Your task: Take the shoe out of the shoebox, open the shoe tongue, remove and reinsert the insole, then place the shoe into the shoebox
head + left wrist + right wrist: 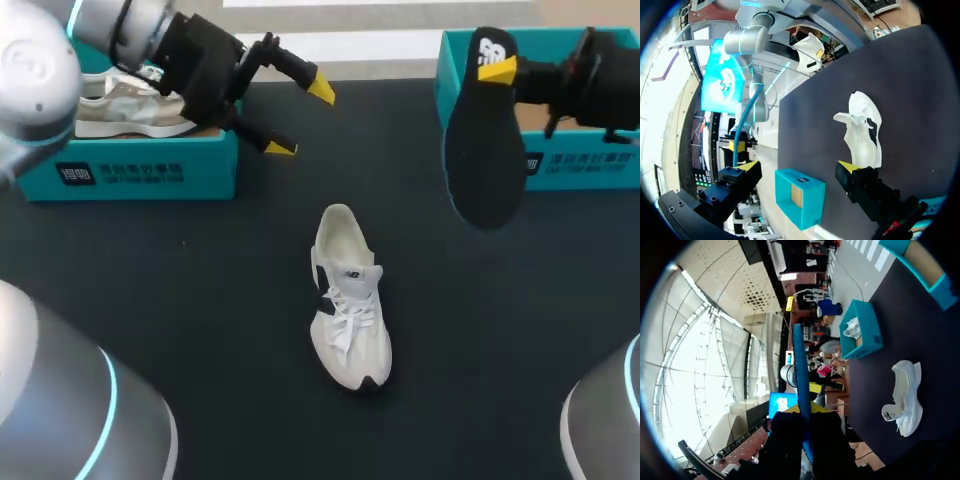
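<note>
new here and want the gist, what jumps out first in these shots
The black insole hanging from the right tool, which is shut on its end, at the right by a teal box. Then the white shoe lying alone in the middle of the table, and the left tool open beside another box with a second shoe inside.

Head cam overhead, wrist cams oblique, all share shoe (348, 300)
</note>
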